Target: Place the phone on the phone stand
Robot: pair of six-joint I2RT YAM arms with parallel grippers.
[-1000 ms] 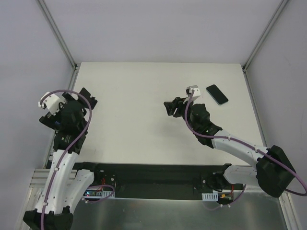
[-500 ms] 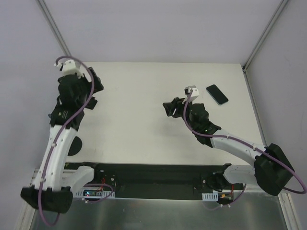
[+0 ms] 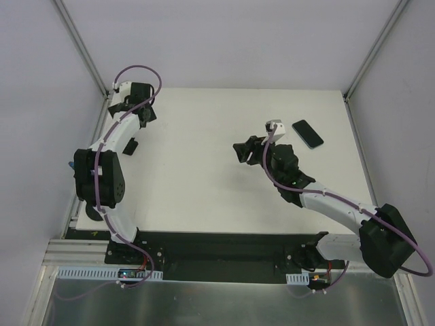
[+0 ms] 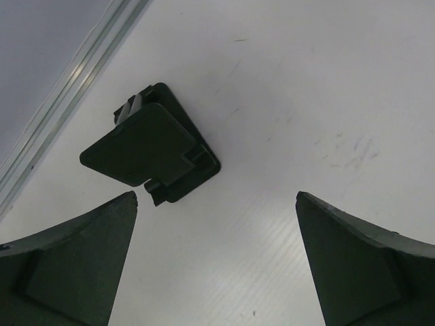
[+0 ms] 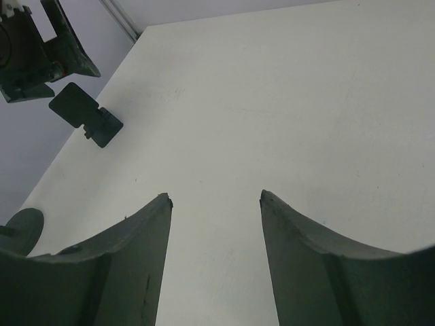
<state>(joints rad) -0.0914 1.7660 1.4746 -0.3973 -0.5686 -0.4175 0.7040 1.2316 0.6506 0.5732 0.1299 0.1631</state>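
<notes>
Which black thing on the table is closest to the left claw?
The matte blocky piece, just ahead of the open left gripper. The shiny phone lies far across, near the right gripper.

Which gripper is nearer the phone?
Right. The right gripper is a short way left of the phone, pointing away from it; the left gripper is across the table, by its far-left edge.

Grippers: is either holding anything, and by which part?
Nothing is held. The left gripper and right gripper are both open and empty; the phone lies apart, untouched.
</notes>
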